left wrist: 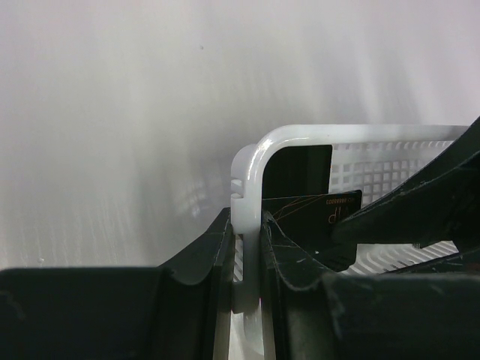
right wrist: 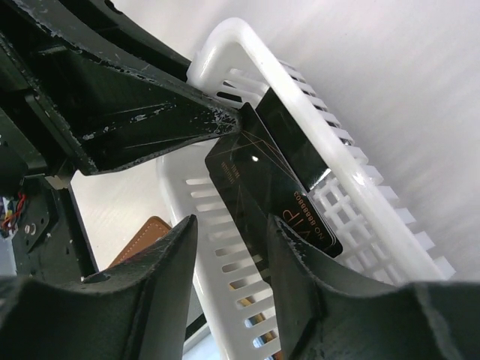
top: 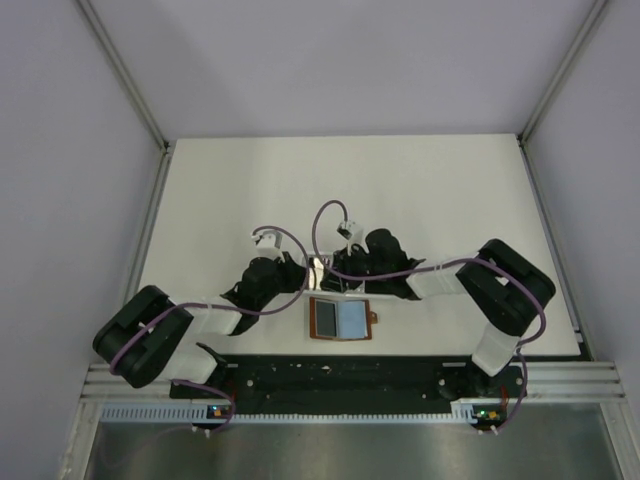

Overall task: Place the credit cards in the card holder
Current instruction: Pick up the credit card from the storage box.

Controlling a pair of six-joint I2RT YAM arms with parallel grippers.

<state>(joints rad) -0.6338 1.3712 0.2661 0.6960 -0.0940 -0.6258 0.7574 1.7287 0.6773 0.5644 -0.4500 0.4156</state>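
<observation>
Several black credit cards stand in a white slotted basket (top: 322, 284). In the right wrist view one card (right wrist: 279, 196) marked VIP leans against another (right wrist: 294, 144). My right gripper (right wrist: 229, 225) is open, its jaws apart on either side of the basket's slotted wall and the VIP card's lower edge. My left gripper (left wrist: 246, 225) is shut on the basket's rim (left wrist: 360, 133) at its corner; the cards (left wrist: 324, 211) show just inside. The brown card holder (top: 342, 320) lies open on the table in front of the basket, bluish pockets up, and its edge shows in the right wrist view (right wrist: 142, 234).
Both arms meet over the basket near the table's middle front. The left gripper's finger (right wrist: 150, 112) reaches to the top edge of the VIP card. The black base rail (top: 340, 375) runs along the near edge. Grey walls enclose the white table (top: 340, 190).
</observation>
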